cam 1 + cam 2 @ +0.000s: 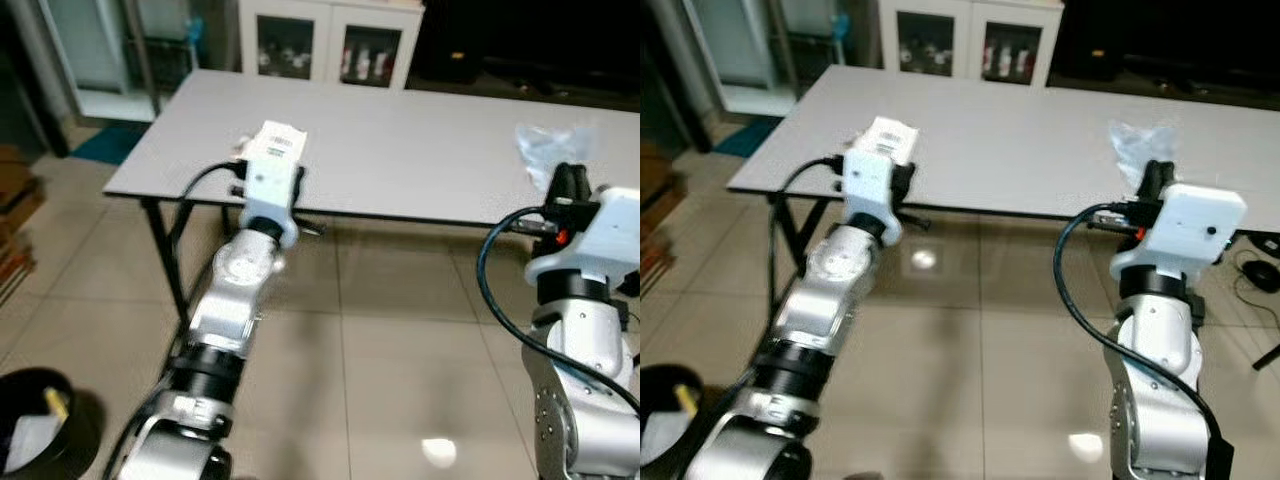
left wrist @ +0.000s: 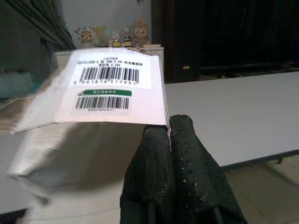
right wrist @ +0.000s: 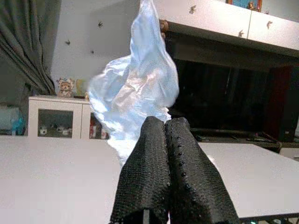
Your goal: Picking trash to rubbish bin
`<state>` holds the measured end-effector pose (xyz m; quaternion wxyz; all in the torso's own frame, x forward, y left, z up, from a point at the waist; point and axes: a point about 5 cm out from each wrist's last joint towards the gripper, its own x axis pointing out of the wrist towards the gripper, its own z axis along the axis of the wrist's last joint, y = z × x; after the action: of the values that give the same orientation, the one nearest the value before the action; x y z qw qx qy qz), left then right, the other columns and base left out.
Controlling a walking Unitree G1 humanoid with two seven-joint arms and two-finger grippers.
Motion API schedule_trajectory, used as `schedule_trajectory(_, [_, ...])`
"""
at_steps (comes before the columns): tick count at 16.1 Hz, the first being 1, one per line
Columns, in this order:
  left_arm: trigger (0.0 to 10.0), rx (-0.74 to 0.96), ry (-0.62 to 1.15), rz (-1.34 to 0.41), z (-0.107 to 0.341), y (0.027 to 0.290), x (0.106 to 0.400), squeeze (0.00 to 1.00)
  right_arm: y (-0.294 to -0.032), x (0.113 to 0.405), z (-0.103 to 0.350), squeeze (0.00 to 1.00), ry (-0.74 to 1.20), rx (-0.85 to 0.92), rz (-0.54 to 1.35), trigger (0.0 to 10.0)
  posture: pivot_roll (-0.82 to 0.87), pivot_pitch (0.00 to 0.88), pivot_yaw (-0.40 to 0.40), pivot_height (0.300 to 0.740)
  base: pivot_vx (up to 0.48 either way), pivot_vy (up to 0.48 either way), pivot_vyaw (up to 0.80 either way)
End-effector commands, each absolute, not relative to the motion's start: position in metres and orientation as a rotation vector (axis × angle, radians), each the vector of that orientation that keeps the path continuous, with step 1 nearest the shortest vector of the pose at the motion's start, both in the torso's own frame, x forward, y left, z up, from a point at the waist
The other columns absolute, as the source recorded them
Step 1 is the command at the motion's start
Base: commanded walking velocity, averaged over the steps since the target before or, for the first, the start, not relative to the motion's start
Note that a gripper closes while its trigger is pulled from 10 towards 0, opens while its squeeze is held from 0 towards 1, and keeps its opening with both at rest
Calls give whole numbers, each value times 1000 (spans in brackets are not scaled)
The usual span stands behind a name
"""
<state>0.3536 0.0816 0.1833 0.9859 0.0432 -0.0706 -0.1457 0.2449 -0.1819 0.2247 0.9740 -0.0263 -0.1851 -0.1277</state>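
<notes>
Grey table [image 1: 400, 150] stretched across the upper half of the head views, front edge running from left of centre to the right border, with bare tiled floor [image 1: 400, 360] open below it. Held at that front edge near the table's left corner: the left gripper [image 2: 169, 135], fingers pressed together and pinching a white labelled packet [image 2: 112, 91] by its corner. Seen at the right of the frame: the right gripper [image 3: 164, 140], fingers likewise closed, pinching a crumpled clear plastic bag [image 3: 135, 93] well above the tabletop near the front edge. Stood in the lower left corner of the left eye view, on the floor and well apart from both arms: a black rubbish bin [image 1: 40, 425], with something pale and a yellow scrap inside. Set beyond the table's far edge at upper centre: a white glass-door cabinet [image 1: 330, 45].

Shown sharply through the left wrist camera: two barcodes and a green strip on the packet, too small to read from the head. Caught by the right wrist camera: a dark screen [image 3: 224, 98] behind the bag, and small figurines [image 3: 65, 86] on the cabinet.
</notes>
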Motion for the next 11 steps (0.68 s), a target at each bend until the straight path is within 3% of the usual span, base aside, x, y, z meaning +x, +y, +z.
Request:
schedule_trajectory(1, [0,88,-159,-278,189,82,355,0,-180,247,226,0,-372,-47,-240,0,164,50,-83,740,0,0,800])
schedule_trajectory(11, [0,70,-157,-274,190,79,357,0,-181,250,226,0,-380,-55,-239,0,165,42,-84,740,0,0,800])
